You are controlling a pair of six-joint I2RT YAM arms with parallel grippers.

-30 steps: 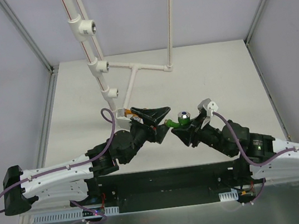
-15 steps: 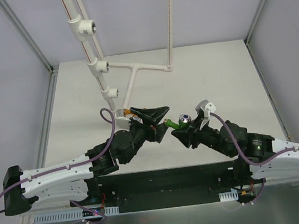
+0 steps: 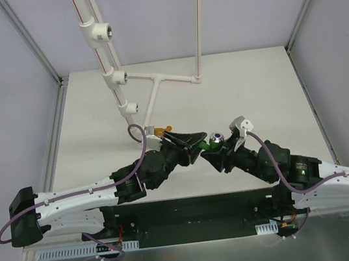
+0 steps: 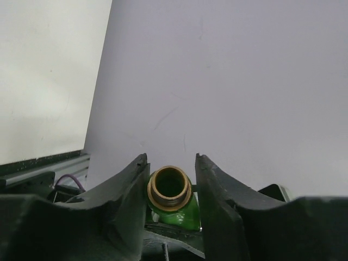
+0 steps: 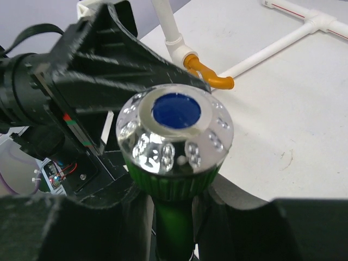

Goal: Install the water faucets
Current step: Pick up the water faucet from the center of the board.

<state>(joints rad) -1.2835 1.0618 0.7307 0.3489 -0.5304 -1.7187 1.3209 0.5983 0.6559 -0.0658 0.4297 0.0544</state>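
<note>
Left wrist view: small green plastic faucet (image 4: 173,211) mid-air — right gripper (image 5: 174,228) jaws clamped on its stem, left gripper (image 4: 171,159) jaws flanking its brass thread, contact unclear. Likely a handover; next, left clamps before right releases.

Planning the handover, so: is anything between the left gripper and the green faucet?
Nothing visible does. The brass threaded end of the green faucet sits right between the fingers of the left gripper, while the right gripper holds its stem under the silver cap.
</note>
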